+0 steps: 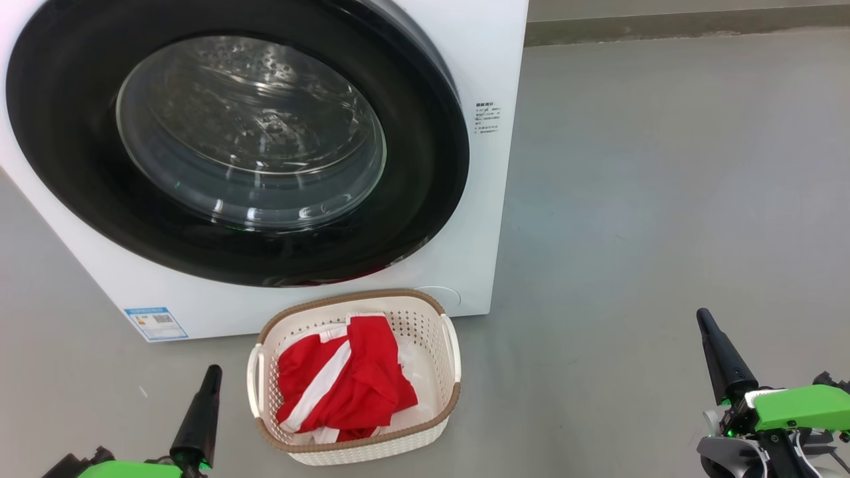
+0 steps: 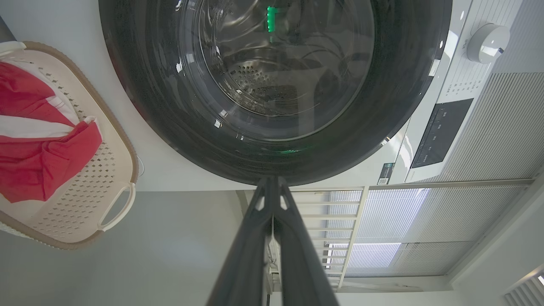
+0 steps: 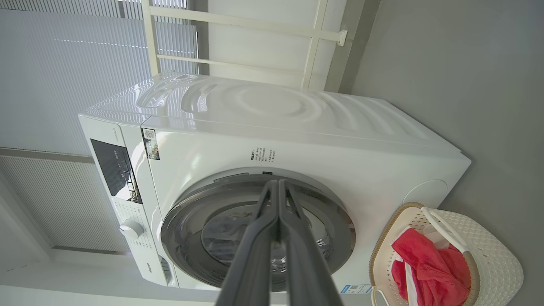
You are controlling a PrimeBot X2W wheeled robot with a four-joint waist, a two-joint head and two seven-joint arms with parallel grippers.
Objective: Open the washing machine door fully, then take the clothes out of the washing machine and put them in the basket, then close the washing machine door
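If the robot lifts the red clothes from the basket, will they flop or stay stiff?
Probably flop: the clothes lie crumpled in soft folds. Likely light too, as the thin-looking fabric sits low inside the basket. They shouldn't roll or break.

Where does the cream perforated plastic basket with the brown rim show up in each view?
Head view: cream perforated basket, bottom centre.
Left wrist view: basket, left edge.
Right wrist view: basket, lower right corner.
Shared landmark: round glossy black washing machine door beside it.
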